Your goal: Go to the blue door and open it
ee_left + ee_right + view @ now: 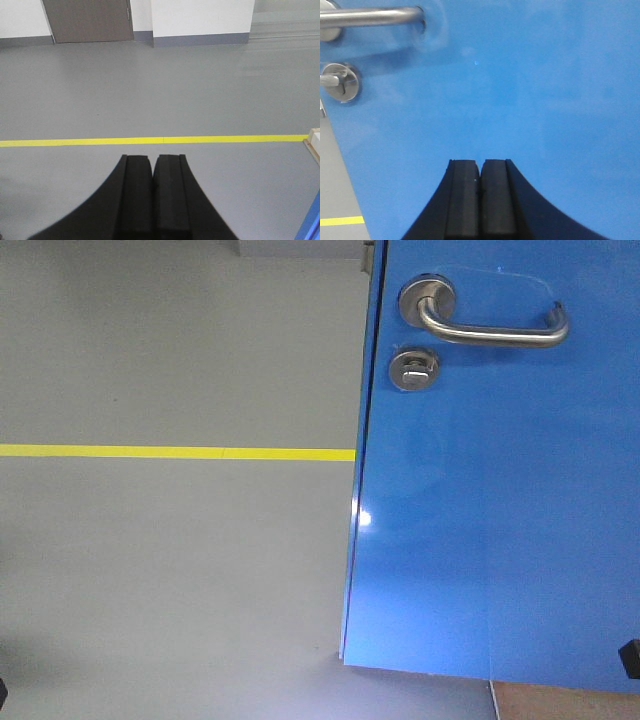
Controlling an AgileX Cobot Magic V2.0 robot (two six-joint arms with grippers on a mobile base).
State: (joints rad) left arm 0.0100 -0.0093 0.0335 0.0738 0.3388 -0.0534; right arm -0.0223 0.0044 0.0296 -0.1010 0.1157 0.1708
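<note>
There was one blue door (500, 540); it bore one silver lever handle (490, 325) and one round thumb-turn lock (414, 369); one yellow floor line (175, 452) crossed left of frame; two closed black claws appeared, the left claw (152, 167) and the right claw (480, 170).

The blue door (500, 520) is glossy and smooth, showing a glare spot. Its lever handle (490, 328) and thumb-turn lock (414, 368) look like brushed metal. The grey floor (170, 570) is smooth with a dull sheen.

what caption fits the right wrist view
Shut right pincer facing the blue door, below its lever handle and lock.
</note>
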